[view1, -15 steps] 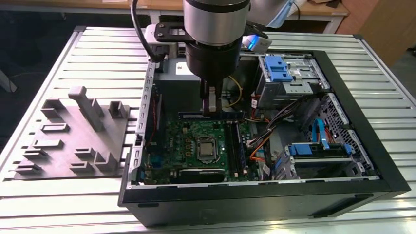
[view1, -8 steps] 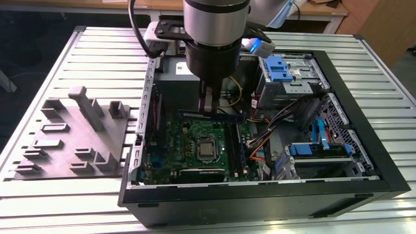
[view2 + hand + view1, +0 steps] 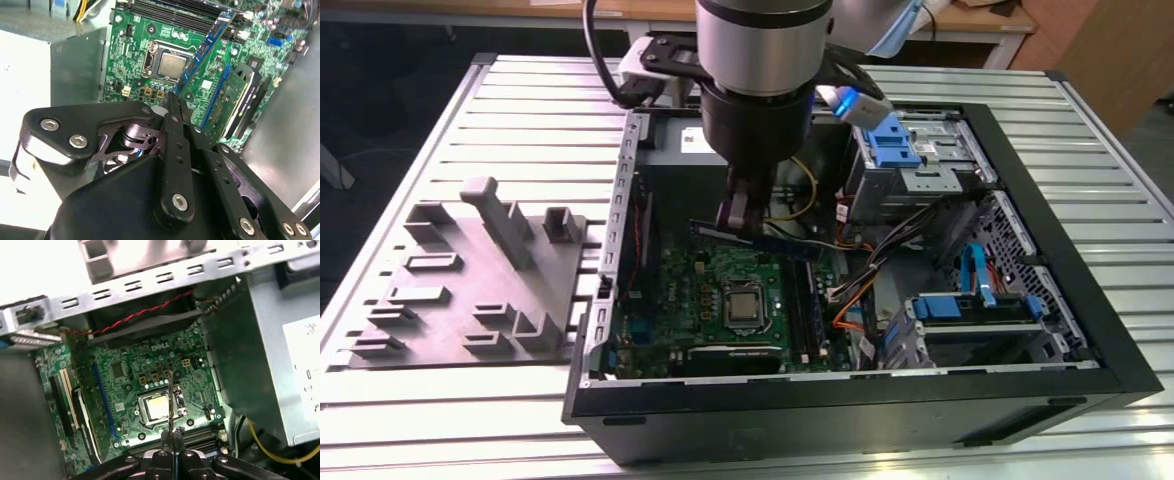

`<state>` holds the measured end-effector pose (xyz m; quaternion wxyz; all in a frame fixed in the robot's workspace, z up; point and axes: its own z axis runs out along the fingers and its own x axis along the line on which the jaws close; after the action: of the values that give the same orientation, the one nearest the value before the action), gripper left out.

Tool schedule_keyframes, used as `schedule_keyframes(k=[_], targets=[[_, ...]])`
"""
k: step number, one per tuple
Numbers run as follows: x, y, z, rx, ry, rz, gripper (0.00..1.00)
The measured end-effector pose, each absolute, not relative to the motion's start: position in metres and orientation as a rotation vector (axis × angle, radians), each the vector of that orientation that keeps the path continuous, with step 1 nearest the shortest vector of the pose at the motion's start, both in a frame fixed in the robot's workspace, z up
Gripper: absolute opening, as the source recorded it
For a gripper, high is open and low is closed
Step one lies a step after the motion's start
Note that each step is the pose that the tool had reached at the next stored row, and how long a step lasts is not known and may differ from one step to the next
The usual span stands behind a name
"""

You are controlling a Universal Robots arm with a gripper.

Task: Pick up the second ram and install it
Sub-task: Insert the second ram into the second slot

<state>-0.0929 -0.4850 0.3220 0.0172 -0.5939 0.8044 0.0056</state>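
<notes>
1. In the exterior view, your gripper [image 3: 744, 222] is reaching down into the open case [image 3: 1101, 330] at the upper centre of the frame. Its fingers are pinching narrow on the ram [image 3: 781, 241], gripping it near one end. The ram is hanging roughly level above the board [image 3: 700, 275], apart from it. The pickup looks done, so you are working on the install. The case is holding the board, a drive cage [image 3: 914, 160] at upper right and loose cables [image 3: 854, 290]. A grey fixture [image 3: 467, 280] is sitting outside it, on the exterior view's left.
2. In the second wrist view, the ram [image 3: 202, 50] is running away from the gripper [image 3: 172, 106], passing just beside the socket [image 3: 171, 65]. A green card [image 3: 235, 100] is standing in the board beside it.
3. In the first wrist view, the ram [image 3: 170, 400] is showing edge-on, a thin line crossing the socket [image 3: 156, 407]. The slots [image 3: 197, 440] are lying crosswise to it, near the gripper [image 3: 170, 442]. I judge that seating is calling for a turn to line the strip up along a free slot. I cannot tell which slot is free.
</notes>
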Motion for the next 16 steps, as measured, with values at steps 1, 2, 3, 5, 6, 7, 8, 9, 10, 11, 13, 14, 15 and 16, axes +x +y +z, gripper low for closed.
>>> schedule_keyframes(k=[1, 2, 3, 5, 6, 7, 8, 9, 10, 11, 13, 14, 15, 16], targets=[[-0.0929, -0.4850, 0.3219, -1.823, 2.516, 0.017, 0.11], [-0.0929, -0.4850, 0.3218, -1.800, 2.532, 0.016, 0.11], [-0.0929, -0.4850, 0.3216, -1.775, 2.550, 0.016, 0.11], [-0.0929, -0.4850, 0.3214, -1.729, 2.581, 0.015, 0.11], [-0.0929, -0.4850, 0.3213, -1.706, 2.597, 0.014, 0.11], [-0.0929, -0.4851, 0.3213, -1.682, 2.612, 0.014, 0.11], [-0.0929, -0.4850, 0.3212, -1.658, 2.627, 0.013, 0.11], [-0.0929, -0.4850, 0.3211, -1.635, 2.641, 0.013, 0.11], [-0.0929, -0.4850, 0.3211, -1.611, 2.656, 0.012, 0.11], [-0.0929, -0.4850, 0.3210, -1.586, 2.671, 0.012, 0.11], [-0.0929, -0.4850, 0.3209, -1.537, 2.699, 0.011, 0.11], [-0.0929, -0.4850, 0.3208, -1.513, 2.713, 0.011, 0.11], [-0.0929, -0.4851, 0.3208, -1.488, 2.726, 0.010, 0.11], [-0.0929, -0.4850, 0.3208, -1.461, 2.741, 0.009, 0.11]])
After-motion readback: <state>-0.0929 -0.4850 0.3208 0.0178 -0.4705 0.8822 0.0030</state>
